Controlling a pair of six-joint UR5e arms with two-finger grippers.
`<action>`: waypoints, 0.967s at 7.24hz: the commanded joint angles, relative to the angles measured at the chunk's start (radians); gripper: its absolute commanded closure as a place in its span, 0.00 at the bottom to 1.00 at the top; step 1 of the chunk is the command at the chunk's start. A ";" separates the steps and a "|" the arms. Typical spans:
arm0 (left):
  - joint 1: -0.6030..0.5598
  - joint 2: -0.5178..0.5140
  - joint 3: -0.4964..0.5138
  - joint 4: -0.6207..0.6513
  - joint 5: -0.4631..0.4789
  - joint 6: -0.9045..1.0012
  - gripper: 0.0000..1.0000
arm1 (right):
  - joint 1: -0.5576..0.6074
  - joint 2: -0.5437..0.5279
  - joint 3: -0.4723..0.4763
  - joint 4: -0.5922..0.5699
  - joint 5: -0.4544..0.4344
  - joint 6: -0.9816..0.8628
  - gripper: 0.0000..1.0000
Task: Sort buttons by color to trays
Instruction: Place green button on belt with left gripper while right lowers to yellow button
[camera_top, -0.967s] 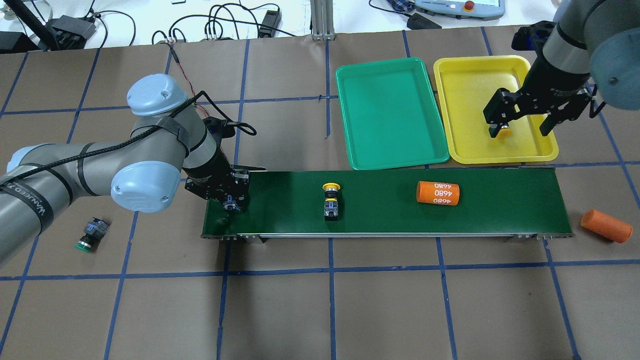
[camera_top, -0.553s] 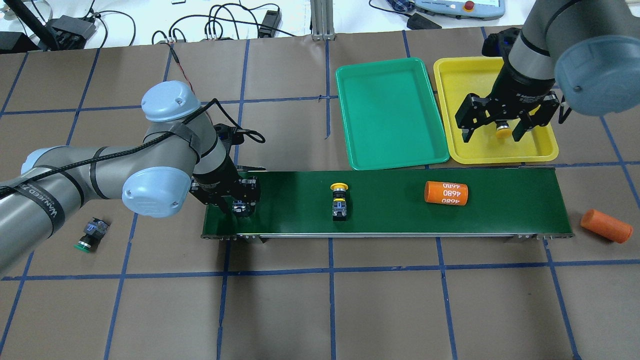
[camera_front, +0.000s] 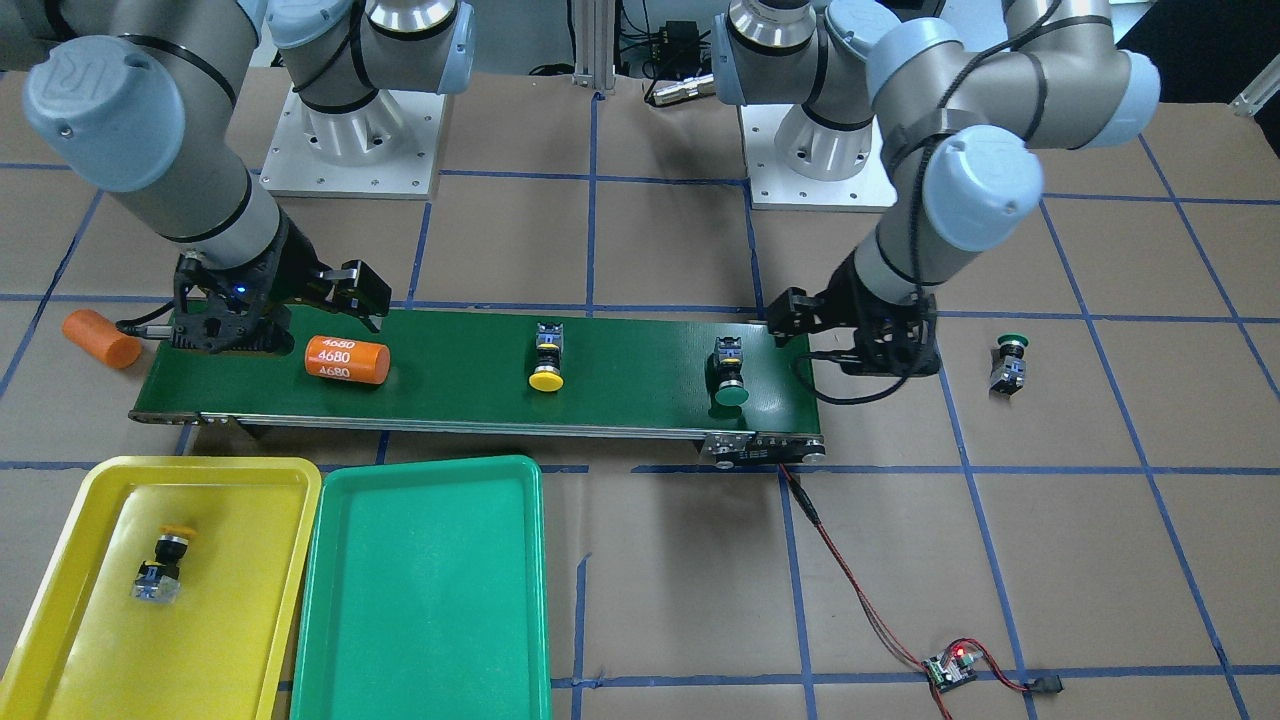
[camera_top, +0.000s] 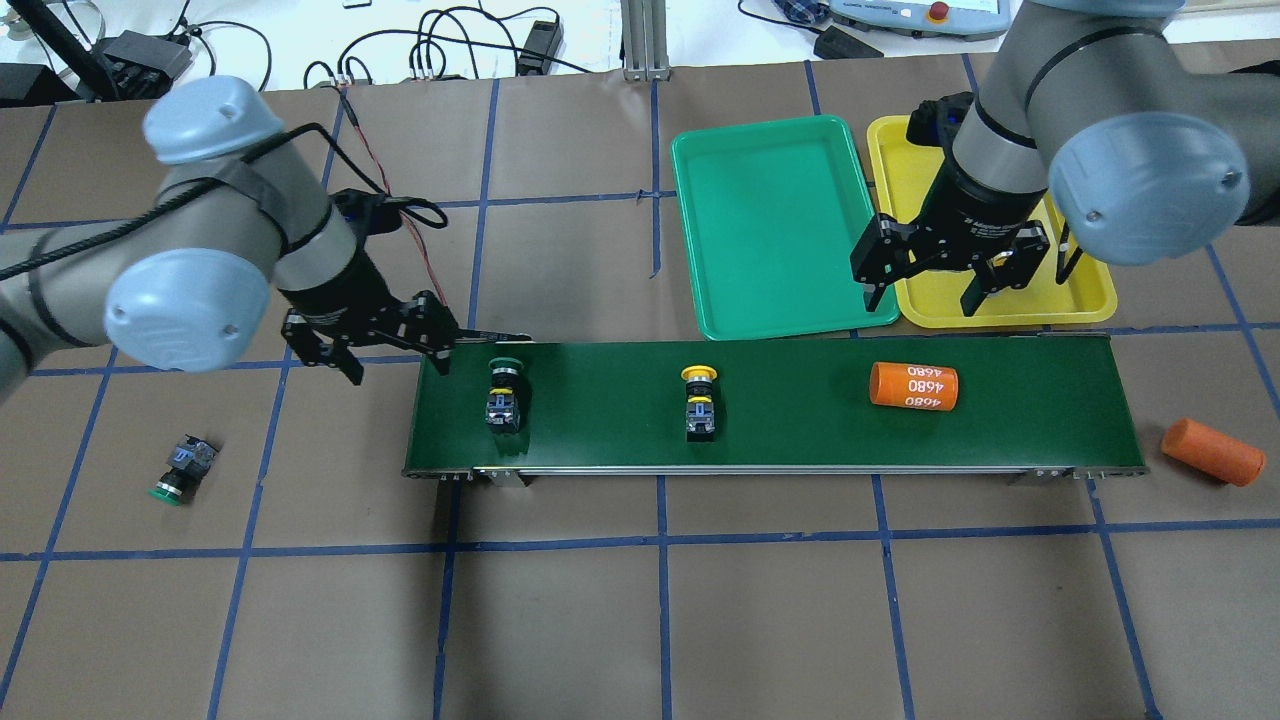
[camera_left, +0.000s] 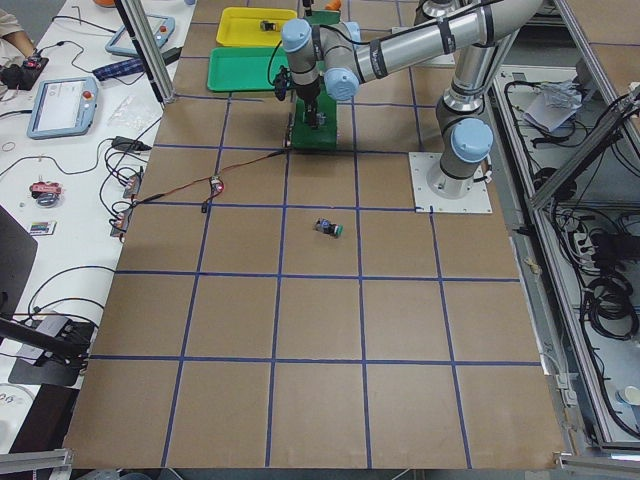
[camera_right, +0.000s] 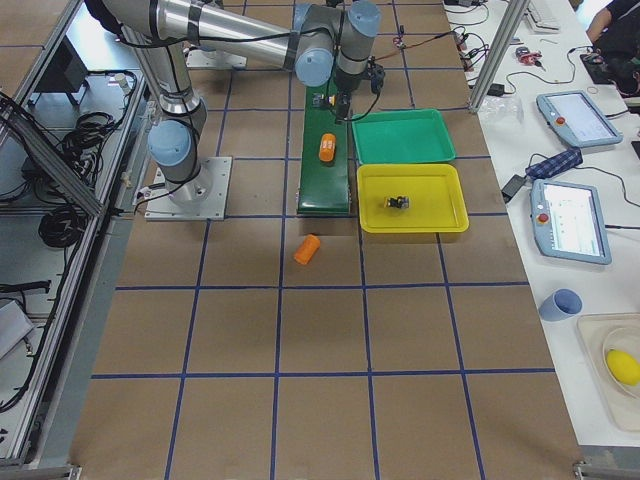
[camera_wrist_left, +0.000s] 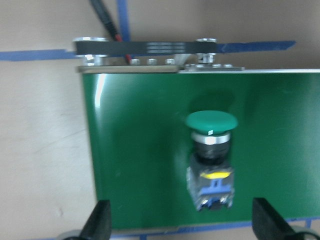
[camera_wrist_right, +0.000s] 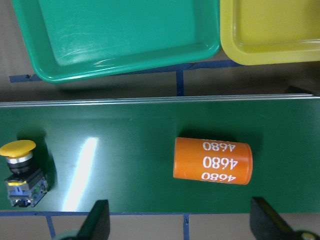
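Note:
A green button (camera_top: 503, 395) lies on the belt's left end, also in the left wrist view (camera_wrist_left: 211, 160). My left gripper (camera_top: 395, 362) is open and empty, above the belt's left edge just beside it. A yellow button (camera_top: 699, 400) lies mid-belt. A second green button (camera_top: 180, 470) lies on the table at the left. A second yellow button (camera_front: 160, 565) lies in the yellow tray (camera_top: 920, 170). My right gripper (camera_top: 922, 295) is open and empty, over the near edges of the two trays. The green tray (camera_top: 780, 225) holds nothing.
The dark green conveyor belt (camera_top: 800, 440) runs across the middle. An orange cylinder marked 4680 (camera_top: 913, 386) lies on its right part, below my right gripper (camera_wrist_right: 182, 225). A plain orange cylinder (camera_top: 1212, 452) lies on the table past the belt's right end.
My left gripper let go of the green button on the belt and drew back up and left. My right gripper left the yellow button in the yellow tray and moved left. The belt's items shifted right.

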 joint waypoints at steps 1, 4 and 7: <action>0.305 -0.033 -0.048 0.089 0.026 0.281 0.00 | 0.067 0.015 0.005 -0.009 -0.002 0.087 0.00; 0.380 -0.081 -0.102 0.163 0.082 0.444 0.00 | 0.173 0.077 0.005 -0.082 0.009 0.228 0.00; 0.483 -0.138 -0.173 0.338 0.141 0.602 0.00 | 0.232 0.164 0.005 -0.128 0.009 0.285 0.00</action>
